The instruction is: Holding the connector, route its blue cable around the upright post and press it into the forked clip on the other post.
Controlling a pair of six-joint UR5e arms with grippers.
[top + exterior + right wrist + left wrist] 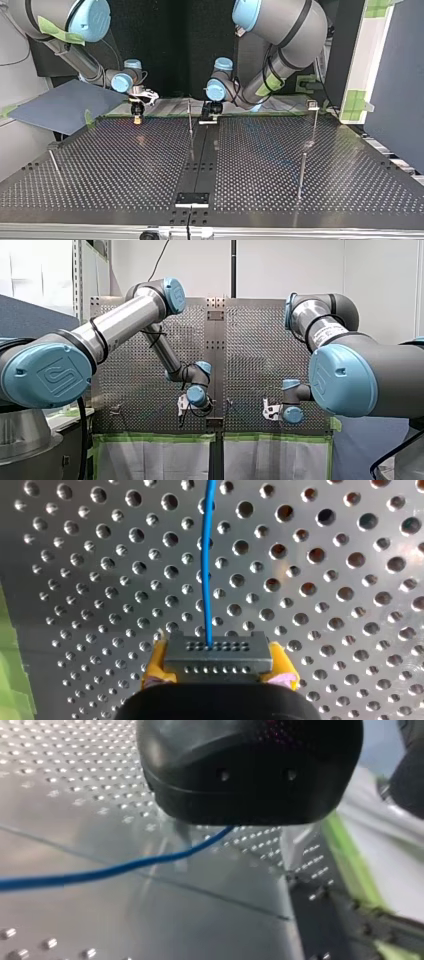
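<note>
Item: R hand [136, 118], yellow pads [152, 667], closed on the grey connector [218, 654]. The connector sits crosswise betw. the pads, its holed face turned away from the hand. From the connector's mid row the blue cable [207, 560] runs straight ahead of the R hand, over the perforated counter [325, 580]. L hand [209, 116]: black body, low over the counter; open or closed, cannot tell, its wrist view too blurred. The cable comes out from just under the L hand's body and runs off to one side of it in a shallow sag above the counter. Top view: thin upright post [190, 117] stands betw. the two hands, nearer the L. Second post [313, 122], w/ a small head, stands well apart on the L hand's side away from the R. Whether the cable touches either post: cannot tell.
</note>
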